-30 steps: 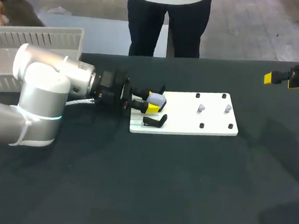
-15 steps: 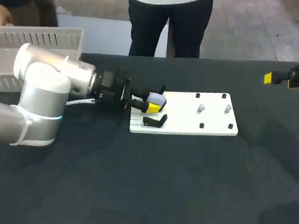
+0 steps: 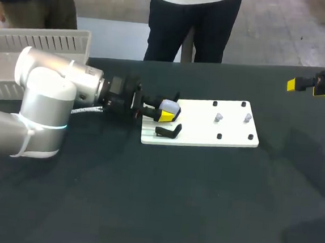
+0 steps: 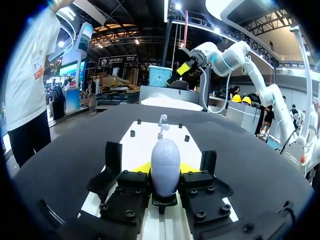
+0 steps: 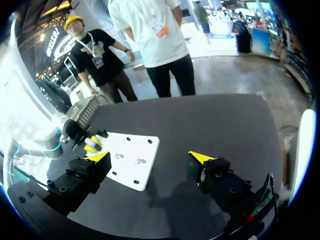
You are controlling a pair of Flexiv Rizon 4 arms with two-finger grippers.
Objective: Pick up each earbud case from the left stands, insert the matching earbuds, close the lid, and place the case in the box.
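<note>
left jaws: clamped on the pale earbud case (image 3: 169,106) from both sides
earbud case: at the white board's (image 3: 207,135) 9 o'clock end
right jaws: wide apart, empty, at the worktop's (image 3: 172,202) 2 o'clock edge

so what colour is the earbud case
Pale lilac-grey earbud case, clearest in the left wrist view.

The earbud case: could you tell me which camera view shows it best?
The left wrist view: the earbud case stands large and unblocked between the yellow tips of the left gripper. The head view shows it small, partly hidden by those tips; the right wrist view, a distant speck.
</note>
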